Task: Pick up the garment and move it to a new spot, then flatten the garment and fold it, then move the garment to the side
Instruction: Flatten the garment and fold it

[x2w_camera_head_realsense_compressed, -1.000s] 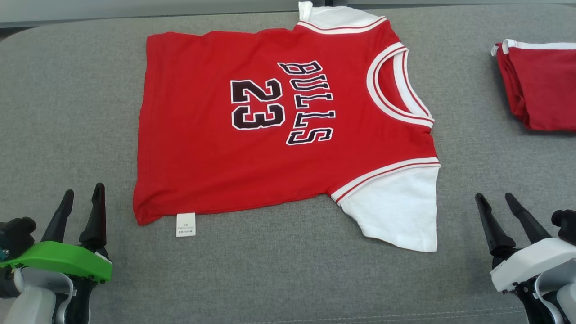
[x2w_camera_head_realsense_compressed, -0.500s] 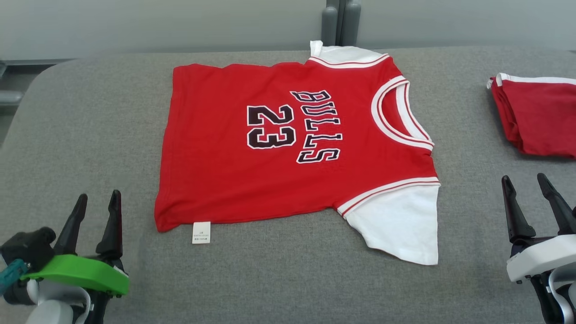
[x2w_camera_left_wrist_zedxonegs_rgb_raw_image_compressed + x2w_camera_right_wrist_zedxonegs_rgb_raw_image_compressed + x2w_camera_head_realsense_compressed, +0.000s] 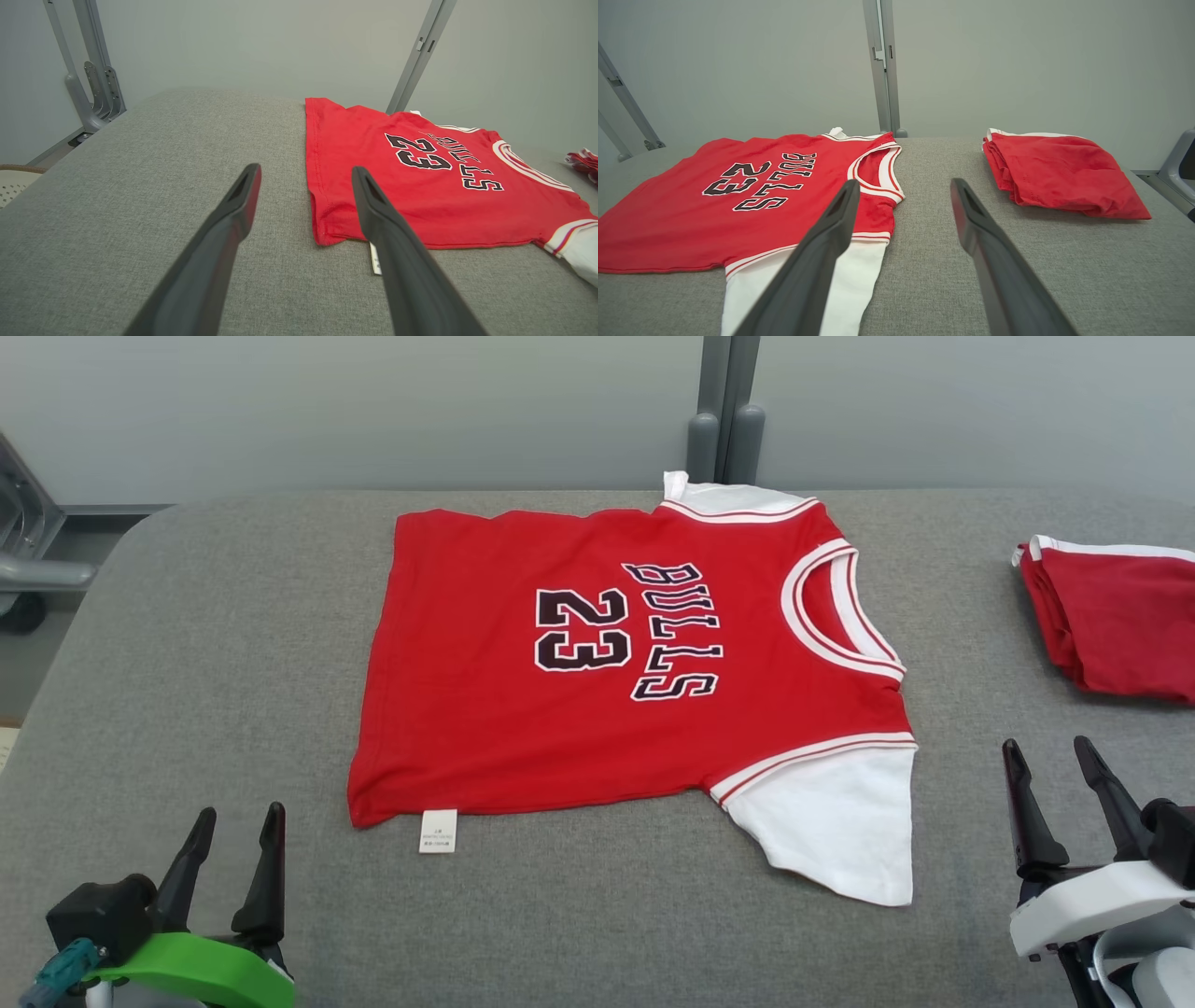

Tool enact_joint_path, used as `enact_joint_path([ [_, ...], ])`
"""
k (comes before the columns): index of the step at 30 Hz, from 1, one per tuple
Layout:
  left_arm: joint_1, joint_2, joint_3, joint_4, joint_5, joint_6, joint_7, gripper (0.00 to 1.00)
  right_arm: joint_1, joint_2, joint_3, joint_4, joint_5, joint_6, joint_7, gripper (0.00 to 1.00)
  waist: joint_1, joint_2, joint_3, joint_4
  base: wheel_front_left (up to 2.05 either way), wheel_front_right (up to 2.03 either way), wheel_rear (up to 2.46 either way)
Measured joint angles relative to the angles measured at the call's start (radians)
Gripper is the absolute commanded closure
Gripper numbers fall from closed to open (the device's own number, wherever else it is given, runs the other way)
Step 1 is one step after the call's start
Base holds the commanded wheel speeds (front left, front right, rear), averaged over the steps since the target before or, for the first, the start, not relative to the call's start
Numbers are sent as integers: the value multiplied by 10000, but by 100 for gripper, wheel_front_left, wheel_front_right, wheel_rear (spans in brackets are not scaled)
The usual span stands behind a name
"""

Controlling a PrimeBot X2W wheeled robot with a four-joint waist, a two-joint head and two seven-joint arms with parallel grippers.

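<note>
The jersey (image 3: 485,709) lies spread flat, print up, on the middle of the surface (image 3: 233,663), nearer the far edge than the near one. It is red, with "23" and "BULLS" in black edged with white. Its hem faces the left edge and its collar (image 3: 794,611) the right edge. The white near sleeve (image 3: 840,831) lies flat and points toward the near edge. The far sleeve (image 3: 724,499) shows as a narrow strip reaching the far edge. A small white tag (image 3: 438,831) sticks out from the near hem corner onto the grey cloth.

A folded garment (image 3: 1120,625), red with white trim, sits by the right edge, well apart from the jersey.

The left gripper (image 3: 241,810) hangs near the near left corner, fingers (image 3: 233,210) spread wide with nothing between them; the hem corner and tag lie just beyond it. The right gripper (image 3: 1046,743) hangs near the near right corner, likewise wide apart and empty, with the near sleeve off to its left, not touching.

Behind the far edge a grey post (image 3: 726,411) stands against a pale wall (image 3: 373,411).
</note>
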Motion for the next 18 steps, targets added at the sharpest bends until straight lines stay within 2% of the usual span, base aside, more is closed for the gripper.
enact_joint_path([
  [18,91,-199,-42,-123,267,-12,0,0,7,201,-13,105,-326,-10,-2,0,0,0,34,-608,0,0,0],
])
